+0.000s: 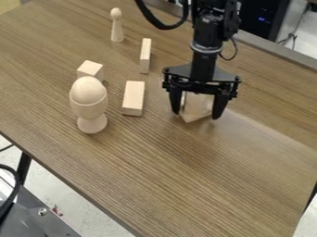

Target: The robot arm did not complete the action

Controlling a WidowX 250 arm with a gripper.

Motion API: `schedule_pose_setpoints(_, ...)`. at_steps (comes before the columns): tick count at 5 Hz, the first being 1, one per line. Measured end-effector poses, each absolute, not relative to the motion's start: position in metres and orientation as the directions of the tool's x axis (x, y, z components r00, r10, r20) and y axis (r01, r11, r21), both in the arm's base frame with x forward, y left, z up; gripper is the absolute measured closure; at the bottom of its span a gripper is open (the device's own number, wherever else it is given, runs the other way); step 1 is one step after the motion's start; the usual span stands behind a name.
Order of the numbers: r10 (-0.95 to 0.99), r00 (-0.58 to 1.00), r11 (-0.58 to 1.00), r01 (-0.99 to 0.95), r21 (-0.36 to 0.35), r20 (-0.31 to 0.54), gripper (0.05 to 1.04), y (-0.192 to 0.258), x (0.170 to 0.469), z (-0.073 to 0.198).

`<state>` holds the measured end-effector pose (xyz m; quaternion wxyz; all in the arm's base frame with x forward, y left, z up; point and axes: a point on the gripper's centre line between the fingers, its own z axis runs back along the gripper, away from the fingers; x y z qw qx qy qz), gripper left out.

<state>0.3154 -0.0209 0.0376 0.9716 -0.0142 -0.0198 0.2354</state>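
At the upper right of the wooden tabletop (204,185), we have the black gripper (195,115) hanging low over a pale wooden block (198,105). Jaws stand wide apart, one on each side of the block, which sits between them. Can't tell whether either side touches it, so we're not calling it a grasp. Can't tell either if the block's underside is on the wood; its lower corner looks close to the surface.

Other parts, all to the left of the gripper: rectangular block (133,98) nearest, slim block (145,55) behind it, small cube-like block (90,69), wooden egg (88,90) seated in an upright egg cup (91,111), and a round-headed wooden peg (117,25) standing at the back.

Status: task line says the action isn't completed and names no target. Our read is that the block at the gripper is the part in question. Positioning looks done; a confirmed hold isn't. If it's a pick, closing, lifting and placing are left. If it's a release, we'd only need to back off cleanly without nudging the block.
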Motion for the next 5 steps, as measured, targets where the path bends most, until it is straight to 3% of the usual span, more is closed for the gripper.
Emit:
schedule_pose_setpoints(2,0.47,0.88,0.882,-0.471,-0.001,0.061,0.084,-0.018,0.312,0.048)
schedule_pose_setpoints(5,0.487,0.854,0.87,-0.493,-0.016,0.184,0.084,-0.017,0.287,0.101)
